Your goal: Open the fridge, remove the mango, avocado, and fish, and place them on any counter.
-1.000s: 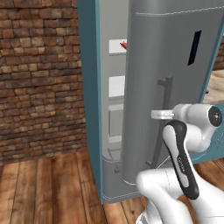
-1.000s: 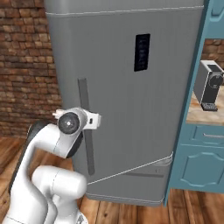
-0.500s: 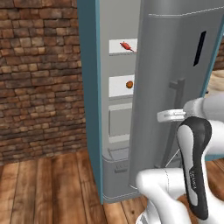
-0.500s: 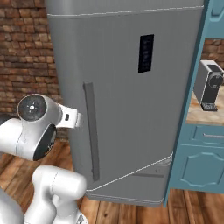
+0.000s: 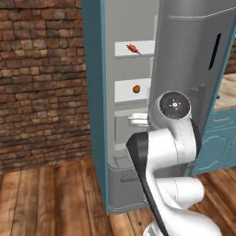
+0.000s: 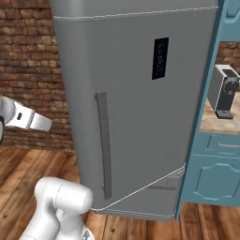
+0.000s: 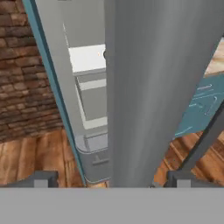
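Grey fridge (image 5: 193,50) door part open, jaws (image 7: 111,181) spread wide in front of its edge, gripping nothing. Next: swing door wider, then reach for mango (image 5: 136,88).

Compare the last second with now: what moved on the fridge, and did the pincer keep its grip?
The fridge door swung wider, exposing the mango on its shelf. The pincer, shut at the bar handle before, let go and now stands open, in front of the door's edge. Shelf items stayed put.
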Robot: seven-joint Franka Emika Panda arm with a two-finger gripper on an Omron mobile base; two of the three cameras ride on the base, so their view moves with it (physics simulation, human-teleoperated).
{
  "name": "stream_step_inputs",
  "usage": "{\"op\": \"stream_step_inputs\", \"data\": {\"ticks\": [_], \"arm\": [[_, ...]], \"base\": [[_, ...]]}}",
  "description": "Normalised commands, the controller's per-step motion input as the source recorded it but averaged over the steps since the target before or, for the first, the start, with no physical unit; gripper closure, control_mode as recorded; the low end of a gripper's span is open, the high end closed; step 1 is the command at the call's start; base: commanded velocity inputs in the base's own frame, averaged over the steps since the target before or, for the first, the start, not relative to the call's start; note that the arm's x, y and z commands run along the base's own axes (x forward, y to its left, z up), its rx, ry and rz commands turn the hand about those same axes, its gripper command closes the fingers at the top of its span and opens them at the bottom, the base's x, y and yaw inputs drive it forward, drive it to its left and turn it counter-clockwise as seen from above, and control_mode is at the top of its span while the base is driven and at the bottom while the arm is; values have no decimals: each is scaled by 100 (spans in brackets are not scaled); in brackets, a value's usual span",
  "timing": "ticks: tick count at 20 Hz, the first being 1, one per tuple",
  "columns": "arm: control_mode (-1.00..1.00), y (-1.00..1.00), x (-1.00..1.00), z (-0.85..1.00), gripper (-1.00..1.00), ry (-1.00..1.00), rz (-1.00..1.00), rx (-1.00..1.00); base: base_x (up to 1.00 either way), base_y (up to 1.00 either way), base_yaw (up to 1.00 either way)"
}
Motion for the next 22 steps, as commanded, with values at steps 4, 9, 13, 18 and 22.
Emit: {"op": "stream_step_inputs", "data": {"ticks": [4,9,13,18,22], "arm": [[-100,31,80,-20,-100,-7,-22,-24],[-100,31,100,-16,-100,-2,-39,-26],[-100,-1,100,-1,-100,9,-44,-7],[-100,-45,100,-10,-100,13,-31,-1],[-100,-43,94,-27,-100,0,-36,-3]], "base": [[0,0,0],[0,0,0],[0,0,0],[0,0,0],[0,0,0]]}}
